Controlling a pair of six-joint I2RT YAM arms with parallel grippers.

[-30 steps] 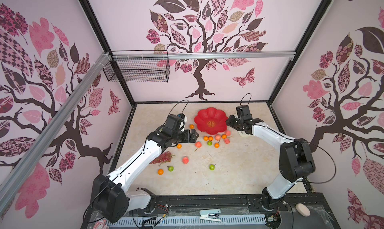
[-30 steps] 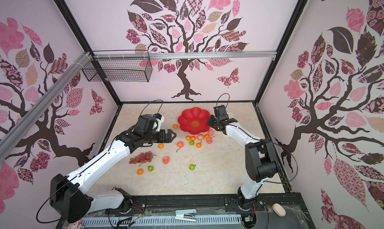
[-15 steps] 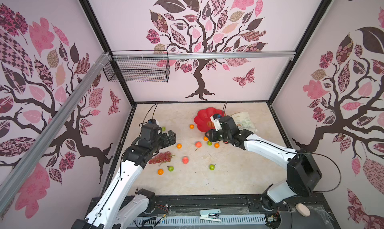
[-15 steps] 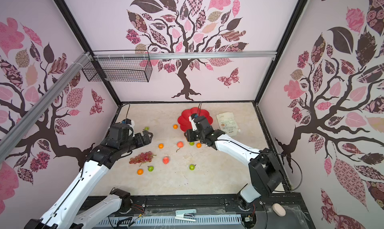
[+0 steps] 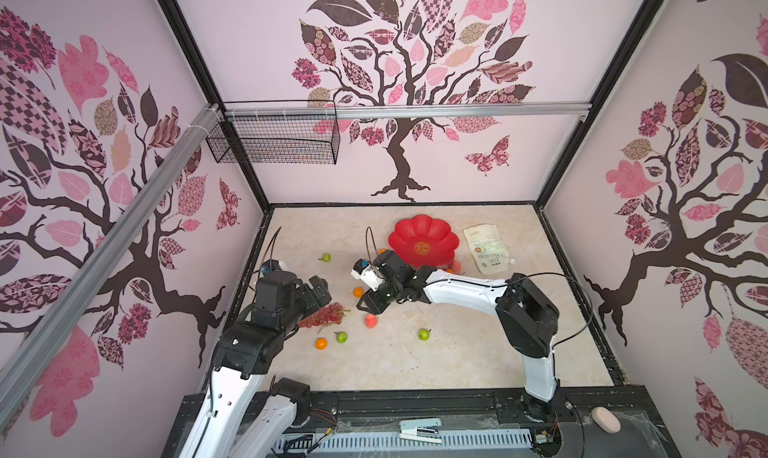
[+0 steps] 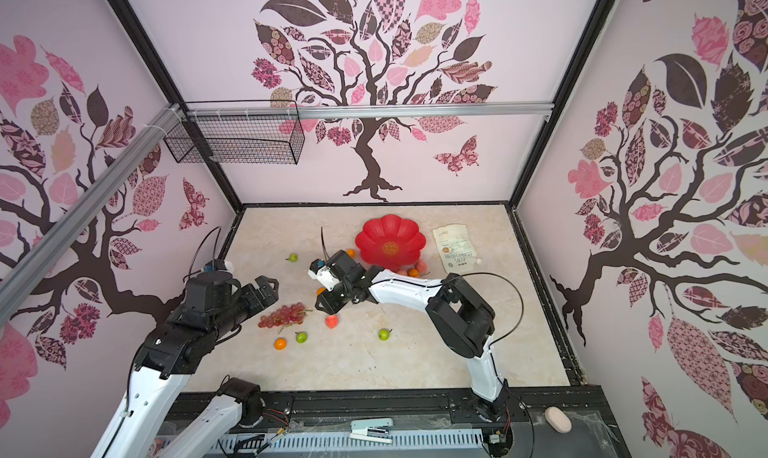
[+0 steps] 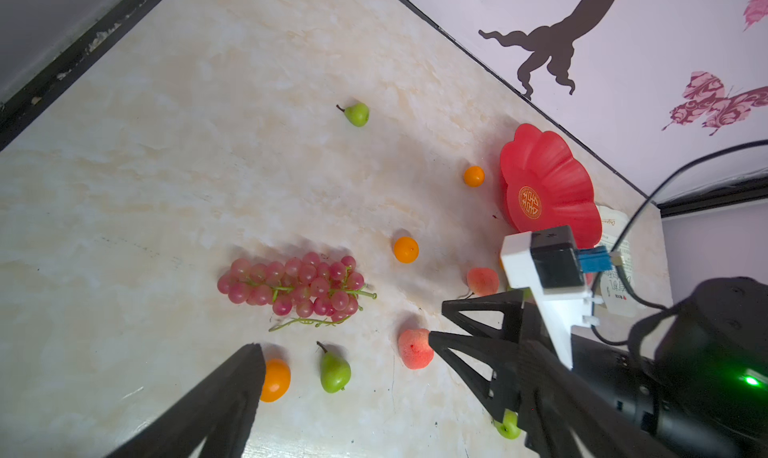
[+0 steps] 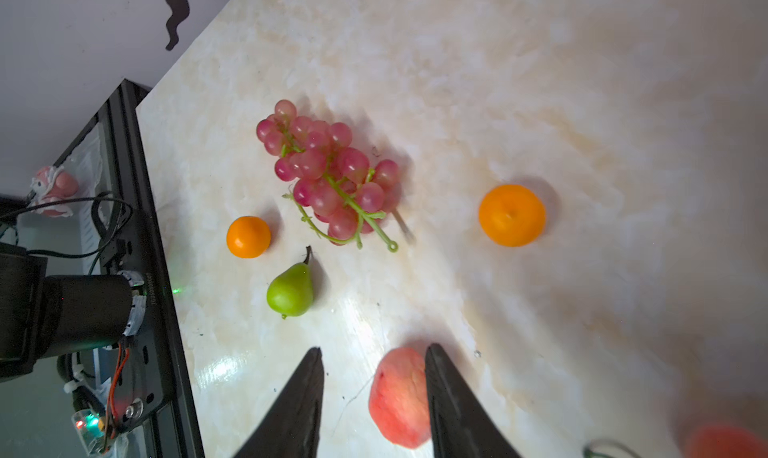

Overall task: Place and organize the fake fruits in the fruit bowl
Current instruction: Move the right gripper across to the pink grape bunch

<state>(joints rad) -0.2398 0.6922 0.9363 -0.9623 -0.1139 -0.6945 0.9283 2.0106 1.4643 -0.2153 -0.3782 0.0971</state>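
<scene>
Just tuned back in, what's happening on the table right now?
The right gripper is low over the table with open fingers just above a peach, not yet closed on it. The left gripper hangs open near the grapes, holding nothing. The bowl is empty; all the fruit lies on the table.

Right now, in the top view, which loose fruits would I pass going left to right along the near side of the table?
In order: orange, green pear, pink peach, another green fruit. The grape bunch overlaps the first two, so it is left out.
</scene>
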